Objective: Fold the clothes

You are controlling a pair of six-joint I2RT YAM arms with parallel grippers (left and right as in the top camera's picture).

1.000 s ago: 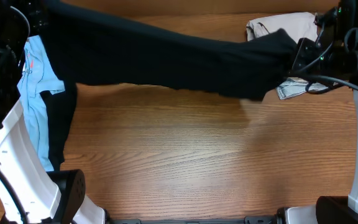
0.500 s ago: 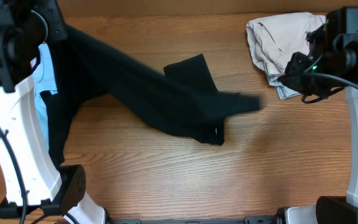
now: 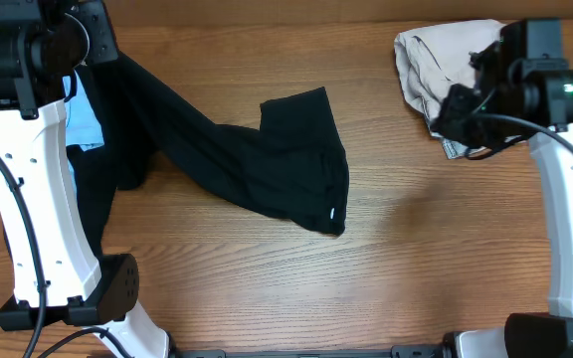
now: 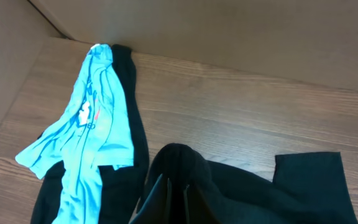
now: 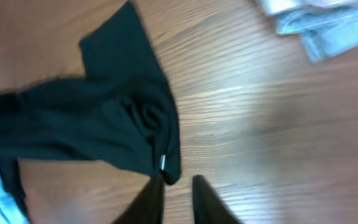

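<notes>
Black shirt (image 3: 267, 169) sprawls crumpled across the table (image 3: 416, 249).
Left gripper (image 4: 173, 188) is clamped on one end; right gripper (image 5: 178, 184), jaws slightly parted, holds nothing near the beige pile (image 3: 436, 55).

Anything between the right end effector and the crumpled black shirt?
Nothing visible. Only bare wooden table separates the right end effector from the crumpled black fabric shirt; the beige cloth pile lies off that line.

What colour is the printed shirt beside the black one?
Light blue T-shirt, small red-and-white print; clearest in the left wrist view.
</notes>
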